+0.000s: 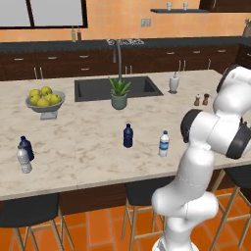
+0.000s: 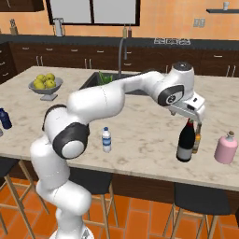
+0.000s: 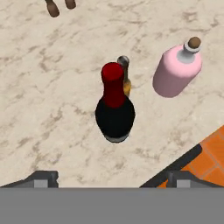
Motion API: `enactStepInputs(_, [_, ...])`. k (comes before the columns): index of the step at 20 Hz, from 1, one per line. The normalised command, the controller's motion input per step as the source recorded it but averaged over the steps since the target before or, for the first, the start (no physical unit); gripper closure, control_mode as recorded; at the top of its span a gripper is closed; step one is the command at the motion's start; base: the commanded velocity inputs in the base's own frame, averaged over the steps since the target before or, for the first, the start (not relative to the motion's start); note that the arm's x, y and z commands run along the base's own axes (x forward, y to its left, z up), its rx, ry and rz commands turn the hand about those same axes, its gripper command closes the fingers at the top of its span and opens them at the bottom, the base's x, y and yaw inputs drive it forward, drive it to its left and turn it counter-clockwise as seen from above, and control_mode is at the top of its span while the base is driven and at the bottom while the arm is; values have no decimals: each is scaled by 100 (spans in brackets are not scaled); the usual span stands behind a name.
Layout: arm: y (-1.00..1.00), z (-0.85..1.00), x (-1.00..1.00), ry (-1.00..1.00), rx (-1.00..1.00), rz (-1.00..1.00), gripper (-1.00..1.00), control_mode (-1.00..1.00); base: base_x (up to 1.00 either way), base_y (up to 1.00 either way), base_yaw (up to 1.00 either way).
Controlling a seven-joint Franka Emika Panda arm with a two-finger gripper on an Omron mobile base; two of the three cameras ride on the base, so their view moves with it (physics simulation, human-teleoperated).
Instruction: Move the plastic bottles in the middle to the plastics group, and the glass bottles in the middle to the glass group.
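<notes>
Marble island counter (image 1: pixel 93 137) with bottles sorted along it, your arm reaching out to its right end.

Your gripper (image 2: pixel 196 120) hangs just above the wine bottle (image 2: pixel 186 141), its two fingertips spread wide and holding nothing. That wine bottle stands upright on the counter right beside the amber bottle (image 2: pixel 197 141), with a pink bottle (image 2: pixel 226 148) near them. You still have the slim dark blue bottle (image 1: pixel 128 136) and the clear bottle with the blue cap (image 1: pixel 164 143) standing mid-counter. Far left, the squat blue bottle (image 1: pixel 26 147) and greyish clear bottle (image 1: pixel 24 160) stand together near the edge.
</notes>
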Motion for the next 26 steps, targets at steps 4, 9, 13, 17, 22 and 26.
enactStepInputs(4, [100,-3,-33,-8,-4,-1,-100,-100,0,0,0])
enactStepInputs(9, [100,-4,-13,-1,-12,0,-100,-100,0,0,0])
enactStepInputs(13, [100,-11,-10,0,-14,0,-100,-100,0,0,0])
enactStepInputs(17, [98,-3,-10,-8,-6,0,-100,-100,0,0,0])
enactStepInputs(22, [87,0,1,5,1,3,-100,-100,0,0,0])
enactStepInputs(26, [88,-7,0,0,0,9,-100,-100,0,0,0])
